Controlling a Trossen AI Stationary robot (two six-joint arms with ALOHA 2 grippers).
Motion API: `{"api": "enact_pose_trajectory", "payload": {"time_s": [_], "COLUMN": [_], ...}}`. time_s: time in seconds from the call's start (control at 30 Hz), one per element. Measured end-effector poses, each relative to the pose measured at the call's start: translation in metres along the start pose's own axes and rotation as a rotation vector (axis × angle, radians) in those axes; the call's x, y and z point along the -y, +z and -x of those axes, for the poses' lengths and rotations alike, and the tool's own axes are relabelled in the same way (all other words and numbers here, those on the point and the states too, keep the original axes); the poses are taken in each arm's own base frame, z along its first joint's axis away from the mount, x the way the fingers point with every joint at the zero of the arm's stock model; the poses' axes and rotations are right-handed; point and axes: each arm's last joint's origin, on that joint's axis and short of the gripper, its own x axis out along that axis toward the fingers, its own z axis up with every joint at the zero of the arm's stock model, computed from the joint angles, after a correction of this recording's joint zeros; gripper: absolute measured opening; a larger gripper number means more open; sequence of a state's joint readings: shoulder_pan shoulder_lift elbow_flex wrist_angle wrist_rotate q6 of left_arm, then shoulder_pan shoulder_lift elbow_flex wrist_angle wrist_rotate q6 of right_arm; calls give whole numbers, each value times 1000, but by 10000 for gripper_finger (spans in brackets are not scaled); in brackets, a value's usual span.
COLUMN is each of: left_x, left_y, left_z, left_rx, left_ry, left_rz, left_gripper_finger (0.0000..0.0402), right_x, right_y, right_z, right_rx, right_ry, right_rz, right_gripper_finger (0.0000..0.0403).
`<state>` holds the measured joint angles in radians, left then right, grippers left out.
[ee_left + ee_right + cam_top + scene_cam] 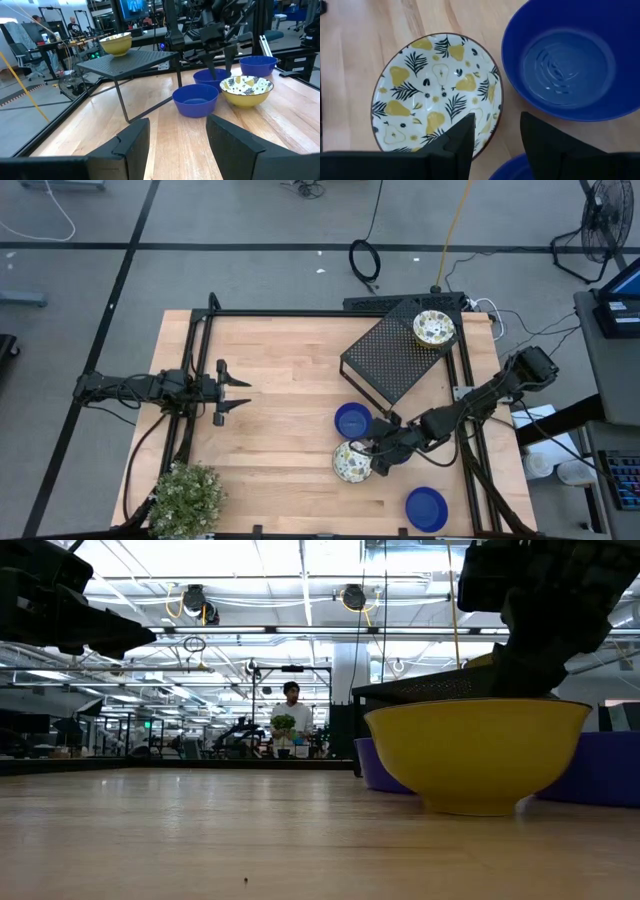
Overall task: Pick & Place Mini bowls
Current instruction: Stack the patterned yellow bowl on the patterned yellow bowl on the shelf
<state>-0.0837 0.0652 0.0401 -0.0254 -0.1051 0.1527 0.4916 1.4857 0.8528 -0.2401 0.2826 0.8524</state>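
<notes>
A cream bowl with a pear and leaf pattern (350, 463) (420, 90) stands on the table near its right front; its outside is yellow (478, 755). My right gripper (372, 458) (495, 122) hovers over it, open, one finger above the inside and one outside its rim (499, 107); I see no touch. Blue bowls stand beside it (352, 420) (570, 55) and near the front edge (426, 508); the left wrist view shows a third blue bowl (210, 77). Another patterned bowl (434, 328) rests on the black perforated box (385, 360). My left gripper (240, 393) waits open at the table's left.
A small potted plant (187, 498) stands at the table's near left corner. The black frame rails (300, 313) run along the far and side edges. Bare wood (280, 430) lies between the two arms. A person (291, 710) stands far off in the room.
</notes>
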Motion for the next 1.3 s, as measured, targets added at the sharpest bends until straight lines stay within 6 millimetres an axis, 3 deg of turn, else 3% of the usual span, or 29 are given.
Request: {"api": "enact_pose_trajectory", "payload": {"time_s": [0.77, 1.3], "left_x": [0, 0], "left_y": [0, 0], "left_z": [0, 0], "left_rx": [0, -1], "left_ry": [0, 0], "left_rz": [0, 0], "left_gripper_finger": [198, 198], "right_x": [-3, 3], "right_y": [-1, 3], "right_z": [-9, -14], "right_rx": [-11, -47], "right_ry": [25, 32], "right_rz": [-32, -54], "right_gripper_finger": [143, 94]}}
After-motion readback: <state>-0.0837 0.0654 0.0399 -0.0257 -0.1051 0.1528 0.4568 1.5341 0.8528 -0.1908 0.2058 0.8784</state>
